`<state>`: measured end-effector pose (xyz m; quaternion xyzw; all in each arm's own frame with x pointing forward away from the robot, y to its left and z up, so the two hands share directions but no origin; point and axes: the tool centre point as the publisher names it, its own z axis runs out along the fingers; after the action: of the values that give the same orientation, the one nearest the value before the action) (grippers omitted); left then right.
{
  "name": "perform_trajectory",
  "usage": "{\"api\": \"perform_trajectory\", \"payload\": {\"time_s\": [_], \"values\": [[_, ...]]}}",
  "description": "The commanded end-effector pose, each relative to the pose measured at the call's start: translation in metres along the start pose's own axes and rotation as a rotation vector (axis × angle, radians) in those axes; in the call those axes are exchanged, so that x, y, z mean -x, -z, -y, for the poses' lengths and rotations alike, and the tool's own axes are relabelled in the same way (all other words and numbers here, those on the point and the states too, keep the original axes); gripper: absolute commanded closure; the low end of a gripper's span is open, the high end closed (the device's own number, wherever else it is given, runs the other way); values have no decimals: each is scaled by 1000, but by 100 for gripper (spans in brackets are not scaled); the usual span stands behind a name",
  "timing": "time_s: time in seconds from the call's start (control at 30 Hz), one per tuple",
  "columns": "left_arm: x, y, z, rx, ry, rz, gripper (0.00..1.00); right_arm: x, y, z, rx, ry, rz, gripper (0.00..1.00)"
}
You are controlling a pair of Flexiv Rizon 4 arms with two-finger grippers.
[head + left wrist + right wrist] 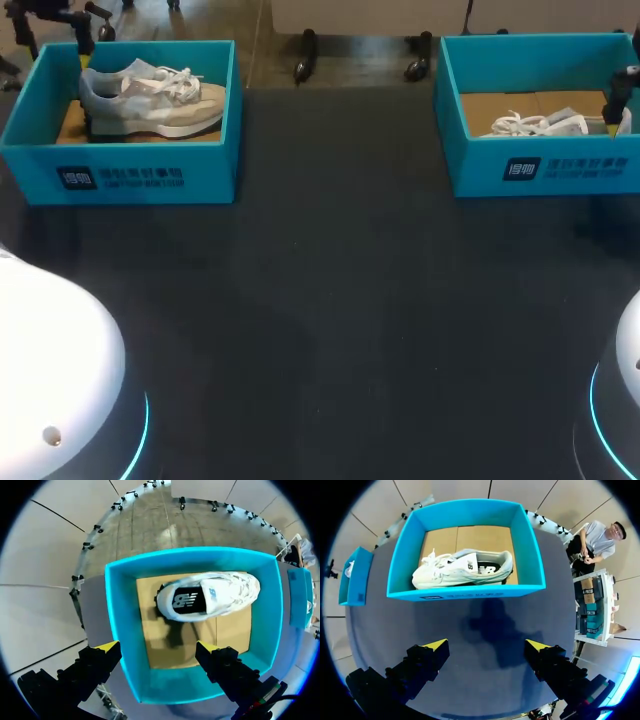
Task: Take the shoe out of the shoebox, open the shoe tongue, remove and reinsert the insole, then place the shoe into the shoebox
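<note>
Two blue shoeboxes stand at the table's far side, each holding a pale sneaker. In the left box (150, 170) the sneaker (150, 100) stands upright on its sole; in the left wrist view my left gripper (157, 650) hangs open high above this box (122, 630), with the sneaker (210, 595) ahead of its fingers. The right box (540, 170) holds a white sneaker (540, 125). Over the table in front of that box (465, 592), my right gripper (487, 645) is open and holds nothing, and the sneaker (462, 567) lies well ahead of it.
The dark table top (330, 300) stretches between and in front of the boxes. My arms' white bases sit at the near left (50, 380) and near right (625, 380) corners. The left box (355, 580) also shows off to the side of the right gripper.
</note>
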<state>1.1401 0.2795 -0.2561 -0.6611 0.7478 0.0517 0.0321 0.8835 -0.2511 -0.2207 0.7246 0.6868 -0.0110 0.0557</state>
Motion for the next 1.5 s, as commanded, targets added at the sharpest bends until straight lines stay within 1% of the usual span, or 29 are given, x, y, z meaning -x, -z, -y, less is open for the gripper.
{"api": "perform_trajectory", "payload": {"time_s": [0.03,0.2,0.23,0.27,0.3,0.33,0.37,0.47,0.5,0.57,0.77,1.03,1.43,1.5], "values": [[6,-2,13,27,-2,-15,0,0,0,0,1,1,1,0],[6,-2,13,27,-2,-15,0,0,0,0,1,1,1,0],[7,1,15,5,-15,-23,0,0,0,0,1,1,1,0],[5,1,19,-19,-13,7,0,0,0,0,1,1,1,0],[4,-1,24,-34,-1,15,0,0,0,0,1,1,1,0],[3,-5,28,-29,-13,0,0,0,0,0,1,1,1,0],[1,-10,32,-33,2,17,0,0,0,0,1,1,1,0],[-2,-22,36,-46,12,19,0,0,0,0,1,1,1,0],[-5,-25,36,-37,-5,2,0,0,0,0,1,1,1,0],[-8,-32,38,-55,3,14,0,0,0,0,1,1,1,0],[-9,-50,44,-51,58,26,0,0,0,0,1,1,1,0],[-8,-71,53,-38,99,11,0,0,0,0,1,1,1,0],[-12,-93,63,14,137,5,0,0,0,0,1,1,1,0],[-13,-97,63,11,142,-2,0,0,0,0,1,1,1,0]]}}
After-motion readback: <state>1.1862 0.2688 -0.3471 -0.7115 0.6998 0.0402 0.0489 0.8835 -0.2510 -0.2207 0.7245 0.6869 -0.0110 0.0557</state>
